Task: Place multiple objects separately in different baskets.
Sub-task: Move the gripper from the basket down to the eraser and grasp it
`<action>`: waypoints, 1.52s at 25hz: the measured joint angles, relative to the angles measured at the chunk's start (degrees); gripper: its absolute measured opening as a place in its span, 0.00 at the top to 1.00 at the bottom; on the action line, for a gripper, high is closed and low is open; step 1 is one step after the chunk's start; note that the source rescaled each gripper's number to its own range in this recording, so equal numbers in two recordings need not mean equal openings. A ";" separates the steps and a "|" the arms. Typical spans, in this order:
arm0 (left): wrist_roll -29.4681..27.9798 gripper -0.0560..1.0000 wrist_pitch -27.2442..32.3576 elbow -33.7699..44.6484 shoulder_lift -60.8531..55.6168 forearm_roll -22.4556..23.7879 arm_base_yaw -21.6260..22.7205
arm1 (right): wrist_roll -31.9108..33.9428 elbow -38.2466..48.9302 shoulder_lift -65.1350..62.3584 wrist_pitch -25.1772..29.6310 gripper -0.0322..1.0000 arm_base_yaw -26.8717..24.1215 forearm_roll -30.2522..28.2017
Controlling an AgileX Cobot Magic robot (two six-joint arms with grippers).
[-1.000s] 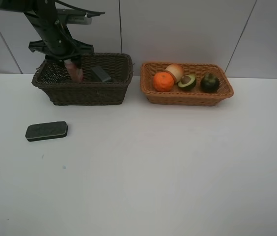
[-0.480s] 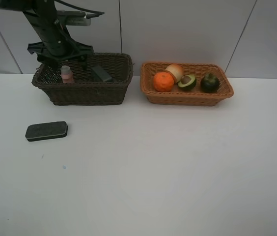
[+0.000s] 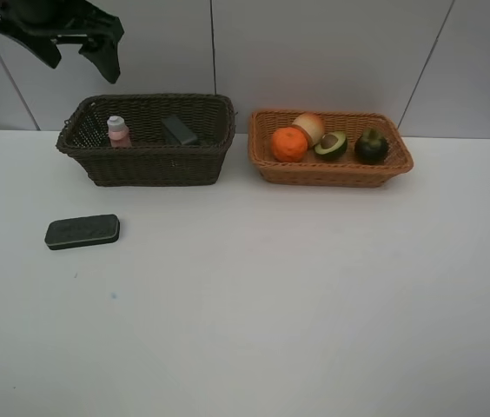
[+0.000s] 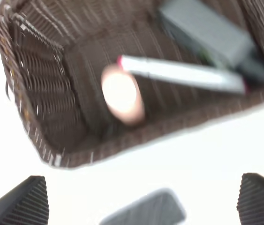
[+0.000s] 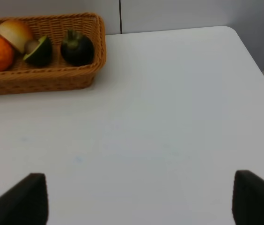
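Dark felt-look eraser block point(image 3: 82, 232) is your remaining item: it lies flat on the white worktop point(image 3: 271, 304), nearer than the dark brown basket point(image 3: 145, 161). Probably light and stiff; pinch across its short sides. Left pincer point(image 3: 76, 48) hangs above that basket, spread wide, empty. Right pincer point(image 5: 136, 199) is likewise open, holding nothing.

Pink bottle point(image 3: 119, 131) upright in dark basket point(image 3: 145, 162); four fruits in tan basket point(image 3: 332, 172); eraser point(image 3: 82, 232) on table
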 joint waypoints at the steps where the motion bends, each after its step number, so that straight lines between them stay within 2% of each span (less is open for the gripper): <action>1: 0.00 0.00 0.00 0.00 0.00 0.00 0.00 | 0.00 0.00 0.00 0.00 0.02 0.00 0.00; 2: 8.49 0.00 5.48 0.00 -2.85 -0.41 -0.05 | 0.00 0.00 0.00 0.00 0.02 0.00 0.00; 5: 20.93 0.00 7.16 0.56 -5.15 -0.43 -0.05 | 0.00 0.00 0.00 0.00 0.02 0.00 0.00; 8: 29.45 0.00 7.10 3.50 -5.78 -0.48 -0.05 | 0.00 0.00 0.00 0.00 0.02 0.00 0.00; 15: 42.48 0.00 7.11 18.48 -5.78 -0.71 -0.05 | 0.00 0.00 0.00 0.00 0.02 0.00 0.00; 19: 46.38 0.00 3.74 25.50 -5.78 -0.71 -0.05 | 0.00 0.00 0.00 0.00 0.02 0.00 0.00; 24: 47.02 0.00 -1.83 31.01 -5.34 -0.39 0.23 | 0.00 0.00 0.00 0.00 0.02 0.00 0.00; 38: 49.37 0.00 -12.33 32.62 4.28 0.90 0.59 | 0.00 0.00 0.00 0.00 0.02 0.00 0.00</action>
